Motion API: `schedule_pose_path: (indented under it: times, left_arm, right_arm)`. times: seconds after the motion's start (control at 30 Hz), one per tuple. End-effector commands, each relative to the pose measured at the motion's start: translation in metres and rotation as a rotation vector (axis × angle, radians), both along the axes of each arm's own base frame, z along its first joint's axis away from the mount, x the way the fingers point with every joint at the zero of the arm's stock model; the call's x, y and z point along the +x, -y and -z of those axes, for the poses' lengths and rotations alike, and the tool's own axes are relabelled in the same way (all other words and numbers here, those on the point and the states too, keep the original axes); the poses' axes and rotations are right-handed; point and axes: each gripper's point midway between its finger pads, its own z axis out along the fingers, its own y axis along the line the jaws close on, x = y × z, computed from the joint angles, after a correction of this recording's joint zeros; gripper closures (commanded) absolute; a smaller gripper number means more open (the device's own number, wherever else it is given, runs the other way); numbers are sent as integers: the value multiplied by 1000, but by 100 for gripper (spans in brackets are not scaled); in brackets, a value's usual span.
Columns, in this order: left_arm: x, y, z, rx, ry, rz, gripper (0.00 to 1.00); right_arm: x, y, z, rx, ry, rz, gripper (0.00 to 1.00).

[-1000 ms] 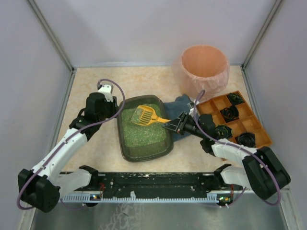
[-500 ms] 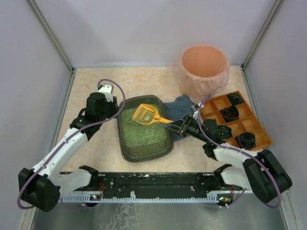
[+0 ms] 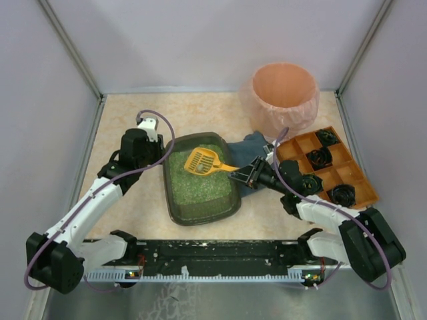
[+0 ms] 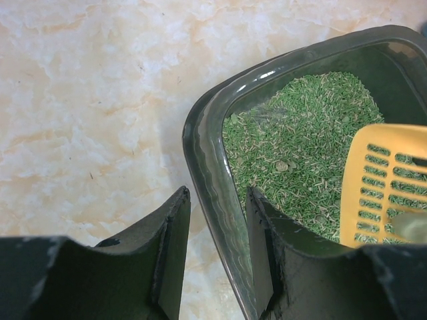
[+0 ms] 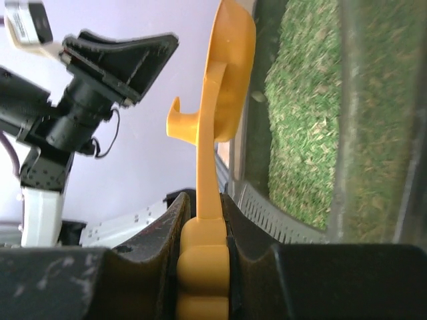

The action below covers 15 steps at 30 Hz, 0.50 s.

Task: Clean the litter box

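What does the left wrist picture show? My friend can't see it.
The left pincer pinches the rim of the litter box, which holds green litter. A yellow slotted scoop is over it. The box sits on a marbled table.

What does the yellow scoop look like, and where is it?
It is a yellow-orange plastic scoop with a slotted head and a long flat handle with a little hook. The right gripper pinches the handle's end. Its head hangs over the green litter at the far end of the litter box.
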Motion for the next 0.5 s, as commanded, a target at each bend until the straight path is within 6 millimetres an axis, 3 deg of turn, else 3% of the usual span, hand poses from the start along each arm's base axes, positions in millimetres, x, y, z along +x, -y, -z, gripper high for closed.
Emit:
schedule_pose_path:
  times: [0.0, 0.07, 0.13, 0.23, 0.37, 0.47]
  left_arm:
    - [2, 4, -1, -5, 11, 8, 55]
    - [2, 4, -1, -7, 15, 8, 55]
    - [3, 5, -1, -8, 15, 12, 54]
    - [2, 5, 1, -4, -1, 15, 55]
    - [2, 5, -1, -10, 11, 12, 55]
    - [2, 8, -1, -28, 4, 18, 55]
  right_arm:
    - [13, 16, -11, 20, 39, 91, 100]
    - [0, -5, -28, 42, 101, -25, 100]
    - [-3, -11, -34, 43, 129, -73, 100]
    - [12, 10, -21, 25, 69, 60, 100]
    - [1, -9, -41, 54, 125, -64, 100]
    - [15, 17, -29, 31, 76, 56, 100]
